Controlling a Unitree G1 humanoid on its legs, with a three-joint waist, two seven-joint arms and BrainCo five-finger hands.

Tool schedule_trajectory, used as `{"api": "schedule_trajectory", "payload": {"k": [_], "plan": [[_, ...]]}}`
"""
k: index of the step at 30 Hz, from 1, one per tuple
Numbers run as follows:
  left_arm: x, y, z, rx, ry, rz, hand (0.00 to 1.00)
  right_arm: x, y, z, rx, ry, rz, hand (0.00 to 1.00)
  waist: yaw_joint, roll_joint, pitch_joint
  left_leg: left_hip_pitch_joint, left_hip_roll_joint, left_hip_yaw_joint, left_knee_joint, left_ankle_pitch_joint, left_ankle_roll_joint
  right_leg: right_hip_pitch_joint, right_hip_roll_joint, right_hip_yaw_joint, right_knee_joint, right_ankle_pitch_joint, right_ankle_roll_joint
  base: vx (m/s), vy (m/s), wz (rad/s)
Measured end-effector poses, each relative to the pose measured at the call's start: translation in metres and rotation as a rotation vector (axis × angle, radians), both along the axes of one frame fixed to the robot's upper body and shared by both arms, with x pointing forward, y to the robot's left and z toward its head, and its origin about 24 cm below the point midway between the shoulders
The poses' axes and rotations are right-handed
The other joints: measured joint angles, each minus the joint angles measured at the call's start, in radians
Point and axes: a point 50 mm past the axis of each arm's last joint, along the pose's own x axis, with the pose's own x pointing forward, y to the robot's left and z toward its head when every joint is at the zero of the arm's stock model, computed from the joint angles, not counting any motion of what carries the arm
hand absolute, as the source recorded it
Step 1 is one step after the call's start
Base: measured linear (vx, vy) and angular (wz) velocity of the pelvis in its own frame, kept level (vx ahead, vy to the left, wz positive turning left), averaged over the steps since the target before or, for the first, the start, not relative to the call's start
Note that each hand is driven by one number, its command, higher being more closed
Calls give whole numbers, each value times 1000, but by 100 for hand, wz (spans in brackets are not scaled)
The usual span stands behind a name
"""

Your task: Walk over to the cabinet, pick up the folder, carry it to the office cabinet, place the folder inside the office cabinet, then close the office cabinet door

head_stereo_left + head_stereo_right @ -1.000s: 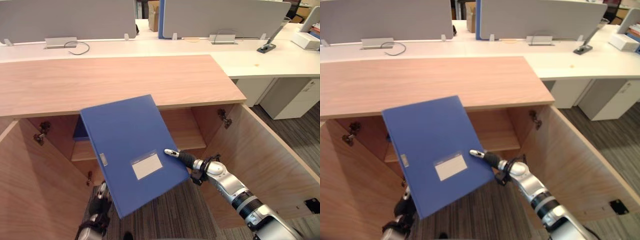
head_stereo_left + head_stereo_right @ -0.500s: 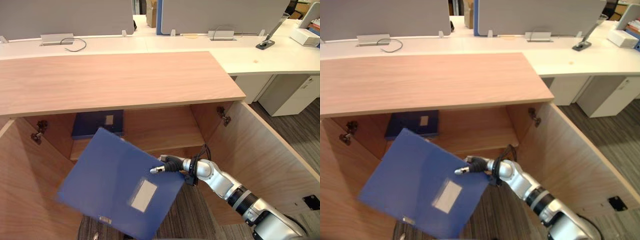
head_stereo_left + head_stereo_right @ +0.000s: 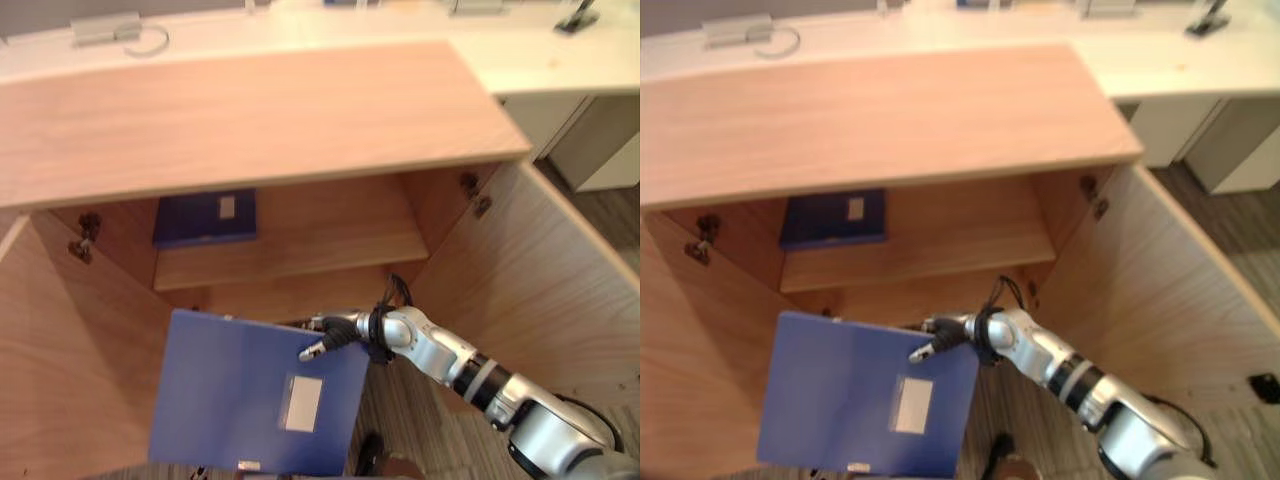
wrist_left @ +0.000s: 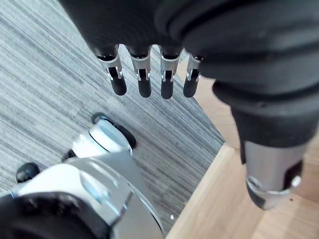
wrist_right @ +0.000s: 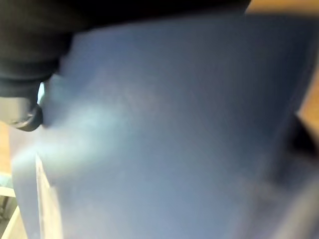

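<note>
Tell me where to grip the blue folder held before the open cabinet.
Grip the blue folder by its left edge, from the robot's left: it is broad, flat and tilted, and the right hand pinches only its upper right corner.

The right arm [image 3: 480, 380] enters from the lower right and reaches in toward the centre, with the wrist bent slightly inward. The right hand [image 3: 340, 333] pinches the folder [image 3: 240, 400] at its upper corner. A silver thumb tip lies on the front face; the rest of the hand is behind the edge. The left hand [image 4: 149, 25] holds nothing, its fingers [image 4: 143, 79] straight and side by side, and its thumb [image 4: 271, 174] apart.
</note>
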Motion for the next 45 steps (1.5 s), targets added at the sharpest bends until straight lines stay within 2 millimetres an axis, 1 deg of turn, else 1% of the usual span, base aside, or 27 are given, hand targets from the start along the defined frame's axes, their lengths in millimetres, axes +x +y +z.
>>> {"api": "schedule_trajectory", "payload": {"k": [1, 2, 4, 7, 8, 10, 12, 14, 16, 17, 19, 20, 22, 23, 25, 27, 29, 31, 32, 34, 35, 37, 39, 40, 41, 43, 45], "plan": [[5, -3, 1, 0, -15, -12, 0, 5, -4, 1, 20, 21, -46, 100, 11, 1, 23, -34, -7, 4, 42, -15, 6, -44, -24, 12, 61, -23, 4, -131, 88, -5], [10, -8, 2, 0, -40, -24, 0, 11, -10, 7, 62, 24, -102, 100, 20, 5, 51, -81, -9, 17, 107, -44, 13, -102, -48, 35, 133, -48, 7, -133, 75, -13], [14, -14, 2, -4, -58, -33, 0, 20, -14, 20, 144, 4, -158, 100, 27, 9, 66, -149, -6, 31, 195, -82, 21, -176, -67, 61, 215, -75, 11, -128, 73, -21], [23, -14, 7, 15, -108, -54, 0, 42, -24, 63, 377, -78, -283, 100, 43, 8, 85, -240, -1, 62, 326, -144, 35, -293, -104, 112, 354, -125, 17, -89, 64, -22], [27, -16, 10, 21, -137, -51, 0, 51, -30, 93, 497, -152, -328, 100, 45, 6, 89, -283, -1, 74, 383, -171, 42, -348, -121, 137, 414, -150, 22, -82, 79, -15], [30, -16, 11, 27, -156, -54, 0, 56, -34, 116, 554, -213, -336, 100, 45, 4, 91, -328, -1, 84, 430, -192, 46, -400, -135, 157, 468, -168, 22, -51, 72, -9], [32, -16, 13, 31, -173, -49, 0, 60, -41, 132, 602, -244, -350, 100, 46, 1, 93, -399, 0, 90, 495, -213, 50, -479, -154, 174, 539, -187, 21, -29, 65, 0], [33, -16, 14, 33, -180, -49, 0, 63, -48, 146, 694, -261, -389, 100, 47, 0, 94, -458, 0, 95, 550, -234, 53, -546, -170, 189, 599, -208, 21, -22, 37, 5], [34, -15, 15, 31, -194, -48, 0, 68, -60, 169, 825, -287, -437, 100, 51, -3, 104, -535, 5, 89, 625, -253, 56, -620, -188, 190, 669, -222, 21, -42, 17, 9], [35, -15, 15, 29, -195, -46, 0, 70, -65, 174, 860, -288, -456, 100, 50, -3, 108, -551, 5, 84, 639, -256, 56, -631, -193, 188, 682, -228, 21, -73, 8, 18], [36, -15, 15, 26, -200, -40, 0, 77, -85, 184, 986, -276, -551, 100, 53, -4, 118, -606, -3, 68, 686, -265, 60, -670, -211, 186, 726, -243, 23, -85, 6, 27], [36, -15, 15, 24, -201, -38, 0, 79, -91, 185, 1027, -262, -579, 100, 57, -4, 118, -620, -6, 64, 696, -266, 61, -680, -215, 184, 734, -245, 24, -89, 17, 27], [38, -14, 16, 18, -206, -40, 0, 87, -110, 183, 1192, -187, -697, 100, 68, -5, 123, -663, -19, 49, 724, -266, 64, -708, -237, 180, 764, -254, 22, -85, 25, 28], [38, -15, 15, 14, -206, -38, 0, 89, -113, 183, 1236, -167, -725, 100, 70, -5, 124, -674, -22, 45, 730, -265, 65, -716, -240, 178, 771, -255, 23, -68, 20, 25], [38, -14, 15, 13, -202, -45, 0, 97, -124, 192, 1422, -112, -810, 100, 75, -4, 126, -723, -29, 30, 754, -261, 71, -748, -253, 168, 791, -256, 22, -61, 23, 25], [39, -15, 15, 15, -197, -54, 0, 102, -136, 202, 1547, -86, -867, 100, 76, 3, 137, -754, -41, 13, 772, -258, 73, -758, -269, 155, 807, -260, 20, -38, 22, 30], [40, -16, 15, 14, -189, -65, 0, 105, -152, 211, 1708, -53, -937, 100, 94, 3, 144, -784, -52, 0, 791, -258, 73, -777, -281, 149, 827, -266, 21, -15, 17, 26], [40, -16, 15, 16, -184, -71, 0, 106, -159, 220, 1832, -22, -961, 100, 100, 7, 147, -813, -64, -9, 805, -255, 76, -794, -298, 141, 845, -273, 19, 1, 8, 30], [42, -17, 15, 17, -180, -76, 0, 106, -165, 230, 1936, 4, -970, 100, 100, 19, 154, -835, -75, -23, 818, -252, 76, -800, -311, 127, 858, -279, 19, 4, 0, 33], [44, -18, 15, 24, -176, -80, 0, 105, -176, 241, 2118, 61, -978, 100, 116, 22, 155, -875, -92, -38, 834, -248, 74, -825, -330, 118, 882, -291, 17, 8, -8, 38], [46, -20, 16, 25, -179, -80, 0, 103, -183, 246, 2215, 84, -984, 100, 125, 32, 161, -890, -99, -50, 846, -248, 73, -826, -340, 107, 895, -298, 16, 11, -14, 36], [50, -21, 18, 28, -186, -88, 0, 102, -191, 254, 2318, 102, -995, 100, 134, 44, 167, -910, -112, -64, 861, -247, 71, -832, -352, 100, 916, -312, 18, 7, -21, 29], [51, -22, 18, 34, -186, -80, 0, 101, -193, 262, 2401, 134, -994, 100, 143, 47, 169, -928, -121, -68, 870, -245, 69, -848, -366, 97, 935, -322, 12, 6, -32, 22], [52, -23, 18, 38, -181, -73, 0, 100, -194, 268, 2440, 150, -988, 100, 145, 54, 172, -941, -126, -73, 879, -245, 68, -855, -373, 95, 949, -328, 11, 7, -36, 19], [52, -23, 19, 40, -181, -70, 0, 99, -194, 272, 2458, 160, -982, 100, 146, 55, 173, -949, -128, -76, 882, -244, 67, -862, -376, 94, 955, -331, 10, 6, -40, 19], [56, -25, 21, 47, -190, -64, 0, 97, -197, 283, 2495, 158, -988, 100, 148, 71, 182, -978, -138, -102, 898, -239, 59, -865, -382, 70, 975, -345, 4, 9, -41, 23], [58, -25, 21, 50, -193, -66, 0, 96, -202, 289, 2501, 131, -1018, 100, 160, 73, 183, -989, -143, -109, 899, -234, 52, -875, -387, 66, 985, -352, 0, 18, -53, 18]]}}
